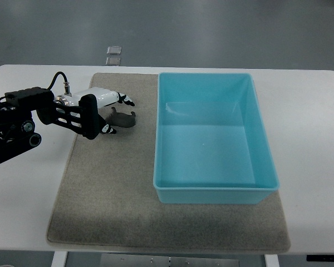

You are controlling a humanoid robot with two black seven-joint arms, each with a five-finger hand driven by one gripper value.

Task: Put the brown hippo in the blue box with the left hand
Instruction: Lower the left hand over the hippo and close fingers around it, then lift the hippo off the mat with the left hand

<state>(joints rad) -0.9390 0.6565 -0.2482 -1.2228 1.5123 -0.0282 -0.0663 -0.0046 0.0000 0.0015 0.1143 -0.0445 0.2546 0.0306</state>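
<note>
The brown hippo (123, 118) is a small dark shape on the grey mat (111, 194), just left of the blue box (211, 192) and outside it. It is too small to tell its head from its tail, but its long axis seems to run roughly left to right.

The left hand (116, 114) reaches in from the left with its fingers (126, 101) half-curled either side of the hippo. One fingertip lies at the hippo's lower left edge, and I cannot tell whether the hand actually grips it.

There is one hippo, one box, one mat and one hand on the white worktop (312, 111).
</note>
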